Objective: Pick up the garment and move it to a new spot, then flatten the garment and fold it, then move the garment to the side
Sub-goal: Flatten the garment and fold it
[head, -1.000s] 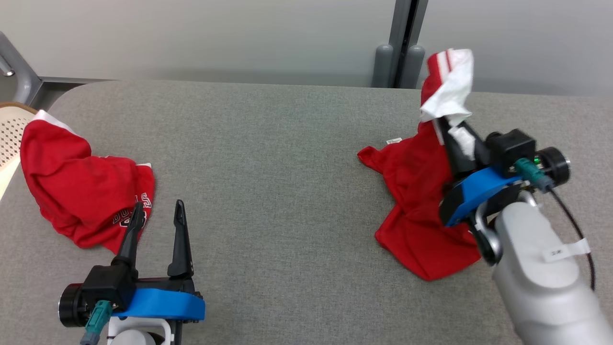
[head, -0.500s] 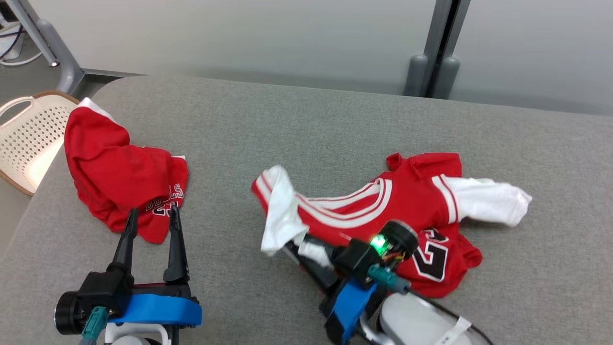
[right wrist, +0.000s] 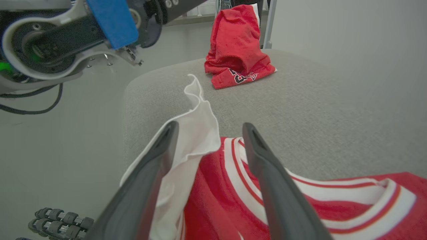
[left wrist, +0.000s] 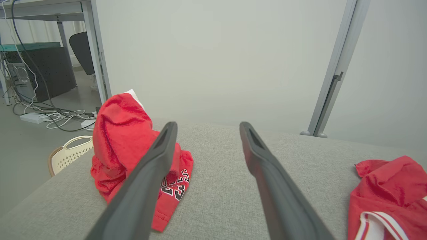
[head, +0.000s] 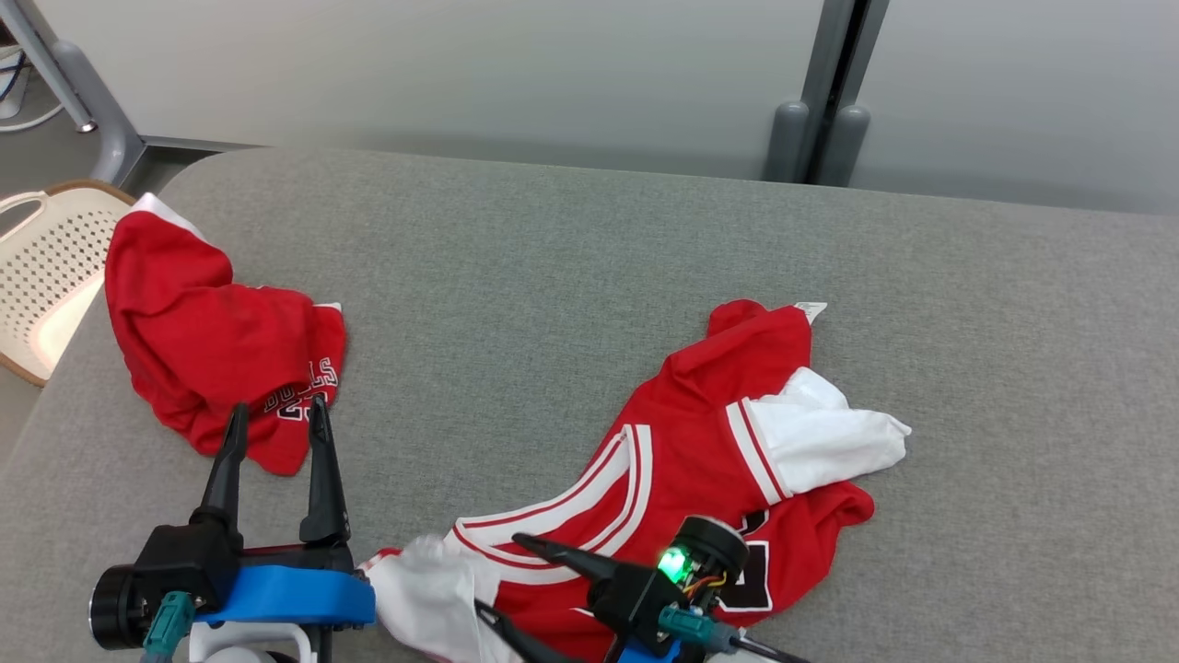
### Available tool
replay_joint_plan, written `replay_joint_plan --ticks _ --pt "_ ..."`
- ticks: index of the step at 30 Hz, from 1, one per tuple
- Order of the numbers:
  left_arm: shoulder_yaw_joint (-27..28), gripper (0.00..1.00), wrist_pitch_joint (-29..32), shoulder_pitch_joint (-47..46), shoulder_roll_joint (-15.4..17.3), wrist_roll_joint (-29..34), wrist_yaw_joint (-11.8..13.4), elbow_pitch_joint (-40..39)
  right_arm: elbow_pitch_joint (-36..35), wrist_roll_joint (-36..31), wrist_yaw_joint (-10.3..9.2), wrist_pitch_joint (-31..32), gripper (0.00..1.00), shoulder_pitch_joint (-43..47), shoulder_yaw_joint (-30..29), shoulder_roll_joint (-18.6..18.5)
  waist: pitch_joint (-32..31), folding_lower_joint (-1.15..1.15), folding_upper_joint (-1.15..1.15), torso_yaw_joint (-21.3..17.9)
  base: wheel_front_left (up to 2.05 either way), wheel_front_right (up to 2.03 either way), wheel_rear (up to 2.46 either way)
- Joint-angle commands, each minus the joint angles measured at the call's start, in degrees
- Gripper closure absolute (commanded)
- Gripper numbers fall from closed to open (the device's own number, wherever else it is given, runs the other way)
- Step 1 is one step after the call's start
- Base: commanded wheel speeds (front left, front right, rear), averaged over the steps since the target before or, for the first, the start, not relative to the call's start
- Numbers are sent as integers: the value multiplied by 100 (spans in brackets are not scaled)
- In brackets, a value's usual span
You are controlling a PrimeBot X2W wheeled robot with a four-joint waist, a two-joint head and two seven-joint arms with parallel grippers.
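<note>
Right gripper point(head: 502, 573) now spread wide, white sleeve point(right wrist: 196, 133) pinched moments ago let go. Red knit jersey point(head: 700, 433) lies rumpled on grey fabric tabletop point(head: 553, 276), near front edge. Left gripper point(head: 276, 407) wide, empty. Relocation likely done, flattening next.

**Two garments on one table, a basket off its edge**

The spread garment point(head: 700, 433) lies on the table point(head: 553, 258), on the near side. Well to its left, on the same table by the left edge, sits the bunched garment point(head: 203, 341). Farther left, off the table, stands the basket point(head: 46, 267). Behind the spread garment, past the table's far edge, rises the post point(head: 820, 120). The left gripper point(head: 274, 410) hangs to its left, before the bunched garment. The right gripper point(head: 497, 573) is at its near end, over its sleeve point(head: 433, 589).
</note>
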Motion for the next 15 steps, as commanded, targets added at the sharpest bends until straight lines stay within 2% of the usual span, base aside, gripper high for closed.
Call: replay_joint_plan --ticks 1,6,11,15 --pt "24 0 -15 20 2 41 -22 0 -67 -49 1 -22 0 41 -150 3 -15 1 0 -81 0 0 0" --pt "124 0 -15 13 2 93 -47 9 -412 -379 1 -23 0 253 -991 -180 -69 1 0 -290 0 0 0" --pt "195 0 -15 8 3 145 -85 -16 -1021 -679 2 -22 0 631 -2269 -390 -77 1 0 -492 0 0 0" --pt "197 0 -15 64 3 172 -61 -64 -1503 -888 2 -22 0 1030 -3110 -404 -97 1 0 -658 0 0 0"
